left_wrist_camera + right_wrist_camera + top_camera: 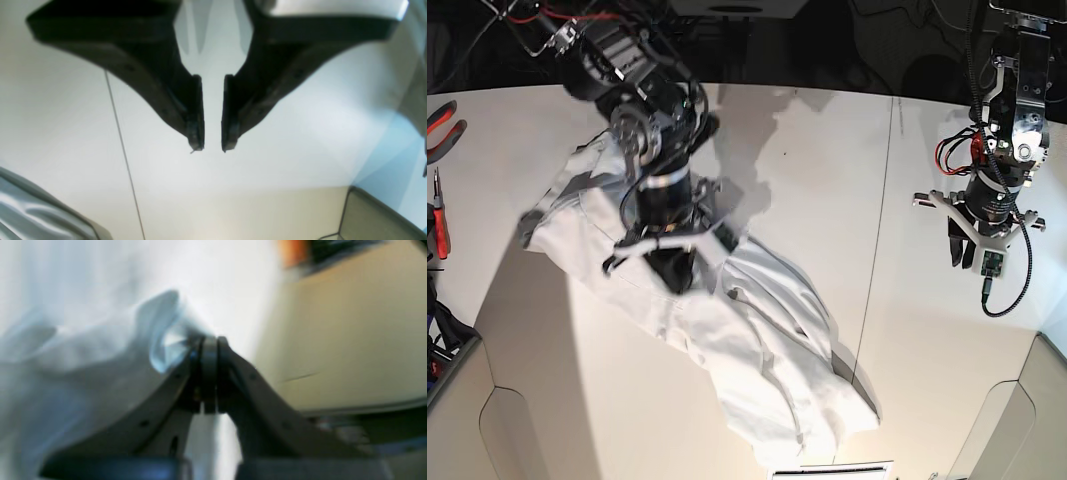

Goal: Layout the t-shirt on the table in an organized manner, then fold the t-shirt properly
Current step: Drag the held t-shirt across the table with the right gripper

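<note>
Right end effector (209, 373) fills the near part of the right wrist view, its fingers pressed together on a pinch of shirt (100, 350), with cloth bunching into a small loop just left of the tips. From the base view this arm reaches down over the far-left part of the surface (827, 180), and the shirt (757, 350) lies under and around it.

Judging from that, the step in hand is laying the shirt out flat. To do it well, the grip should hold a hem or corner rather than a mid-panel fold; which it holds the blur hides. Lifting high enough for the cloth to hang free, then drawing it away from the heap, should open the creases. A thin pinch may slip, so slow travel seems wise.

White and rumpled, the shirt runs as a long diagonal band from far left towards the near middle, heavily wrinkled and folded over itself, with no sleeve or collar clearly spread. It is far from flat.

Left end effector (212, 146) hangs over bare surface at the right, well apart from the shirt, fingers a narrow gap apart and holding nothing. It could take a second corner.
</note>
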Robot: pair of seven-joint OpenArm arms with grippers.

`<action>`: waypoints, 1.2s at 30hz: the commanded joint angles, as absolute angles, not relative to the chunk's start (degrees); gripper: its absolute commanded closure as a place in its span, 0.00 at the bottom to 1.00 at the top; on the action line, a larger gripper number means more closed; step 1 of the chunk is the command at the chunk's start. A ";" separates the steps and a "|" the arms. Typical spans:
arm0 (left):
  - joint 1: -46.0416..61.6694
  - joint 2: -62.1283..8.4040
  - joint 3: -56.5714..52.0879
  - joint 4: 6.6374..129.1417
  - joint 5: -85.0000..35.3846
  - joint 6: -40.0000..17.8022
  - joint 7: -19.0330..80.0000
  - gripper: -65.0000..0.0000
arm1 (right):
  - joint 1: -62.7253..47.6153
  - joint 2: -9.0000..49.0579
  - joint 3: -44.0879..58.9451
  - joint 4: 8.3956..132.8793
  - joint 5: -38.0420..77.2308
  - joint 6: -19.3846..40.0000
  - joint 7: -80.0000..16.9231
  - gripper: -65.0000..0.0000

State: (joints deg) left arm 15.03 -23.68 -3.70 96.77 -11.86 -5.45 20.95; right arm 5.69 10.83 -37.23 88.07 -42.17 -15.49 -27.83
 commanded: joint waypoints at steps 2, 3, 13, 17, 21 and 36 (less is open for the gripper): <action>14.48 -24.45 -4.10 97.62 -11.77 -5.19 19.77 0.80 | 9.28 10.74 -33.76 88.66 -40.38 -15.73 -27.18 1.00; 14.48 -24.45 -4.10 97.62 -11.77 -5.19 19.77 0.80 | 11.03 10.74 -31.59 88.47 -39.18 -15.14 -26.98 1.00; 14.31 -24.45 -4.10 97.62 -12.43 -5.21 19.53 0.80 | 29.30 10.24 -4.60 74.22 -32.77 -14.92 -24.01 0.47; 14.28 -24.45 -4.10 97.62 -12.43 -5.23 19.51 0.80 | 29.95 11.99 -2.76 75.09 -31.97 -17.78 -24.45 0.47; 14.28 -24.43 -4.10 97.62 -12.45 -5.23 19.46 0.80 | 29.69 12.29 -4.38 76.16 -21.45 -4.62 -28.73 0.58; 14.28 -24.43 -4.10 97.62 -12.82 -6.33 19.51 0.80 | 22.31 6.11 9.10 69.12 10.33 8.19 -31.57 0.39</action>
State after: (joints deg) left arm 14.72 -23.70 -3.73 96.77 -12.67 -6.02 20.97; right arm 20.60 5.87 9.10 68.14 10.24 8.10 -32.77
